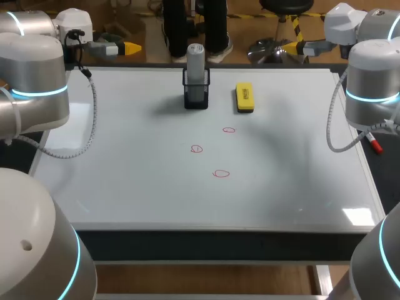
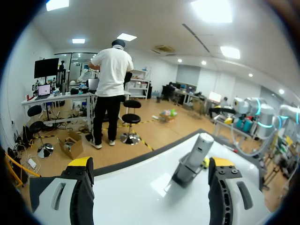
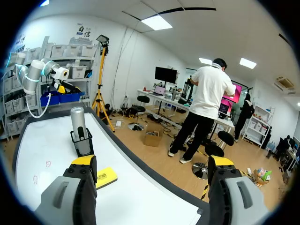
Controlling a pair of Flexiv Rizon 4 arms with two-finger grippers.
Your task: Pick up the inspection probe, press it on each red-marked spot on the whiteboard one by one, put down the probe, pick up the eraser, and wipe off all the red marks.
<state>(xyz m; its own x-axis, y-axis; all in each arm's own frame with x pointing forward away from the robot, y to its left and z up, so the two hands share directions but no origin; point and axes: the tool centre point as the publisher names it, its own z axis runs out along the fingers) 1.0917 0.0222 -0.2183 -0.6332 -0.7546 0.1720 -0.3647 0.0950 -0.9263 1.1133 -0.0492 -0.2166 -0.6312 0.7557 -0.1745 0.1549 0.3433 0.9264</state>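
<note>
Black holder (image 1: 196, 99) standing upright, red-capped marker (image 1: 374, 143) lying at dark table (image 1: 212, 242) edge

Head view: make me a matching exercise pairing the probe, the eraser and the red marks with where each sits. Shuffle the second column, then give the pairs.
1. eraser
2. red marks
3. inspection probe

A. standing upright in the black holder
B. drawn on the whiteboard, nearer the robot than the holder
C. lying flat just right of the holder

Pairs: 1-C, 2-B, 3-A.
</note>
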